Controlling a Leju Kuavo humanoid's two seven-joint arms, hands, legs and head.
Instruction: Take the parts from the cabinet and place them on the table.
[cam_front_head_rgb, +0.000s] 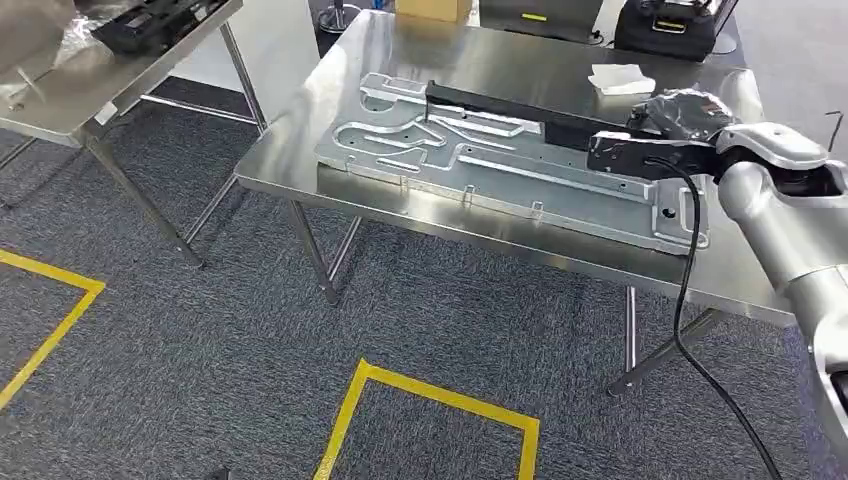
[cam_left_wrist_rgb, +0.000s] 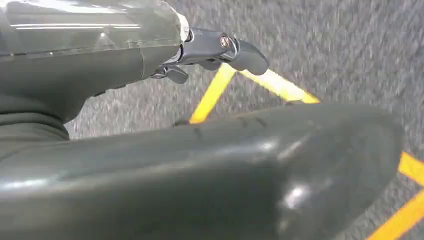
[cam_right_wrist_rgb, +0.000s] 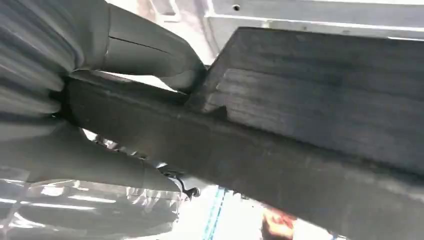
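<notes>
Black bar (cam_front_head_rgb: 500, 110) lies over the grey panel (cam_front_head_rgb: 500, 175) on the table (cam_front_head_rgb: 560, 65), long axis running away leftward from the right hand (cam_front_head_rgb: 675, 115). Right hand grips the bar's near end, thumb (cam_right_wrist_rgb: 150, 50) pressed on it. Left hand (cam_left_wrist_rgb: 220, 47) hangs over the floor, fingers extended, holding nothing

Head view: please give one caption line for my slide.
Right hand holds a long black bar over the metal plate on the steel table.

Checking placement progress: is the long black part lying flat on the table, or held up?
Held: the right hand grips the black part at one end, over the metal panel; contact there is unclear.
</notes>
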